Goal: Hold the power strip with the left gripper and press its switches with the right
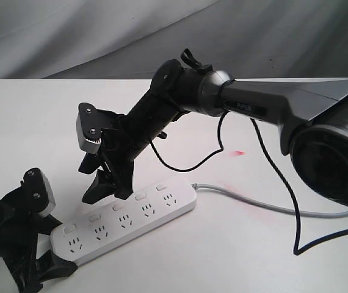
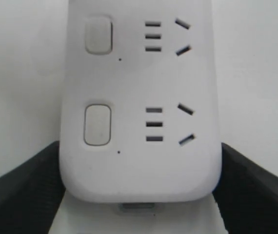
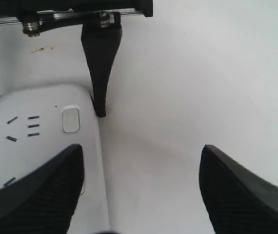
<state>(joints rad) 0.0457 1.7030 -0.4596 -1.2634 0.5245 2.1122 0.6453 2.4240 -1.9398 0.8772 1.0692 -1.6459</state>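
White power strip [image 1: 131,223] lies flat & diagonal on the pale surface [image 1: 223,256]. L tool [image 2: 140,161] is clamped on its rounded near end, one black finger each side, both touching. R tool [image 3: 140,151] hangs spread wide by the 2nd–3rd switch: one finger above the strip, the other out past the switch edge over bare surface; contact w/ a switch, can't tell. Count: 1 strip, 5 socket sets, 5 switches [image 1: 118,207] in a row, 1 grey cable [image 1: 241,195] off the far end, 2 tools.
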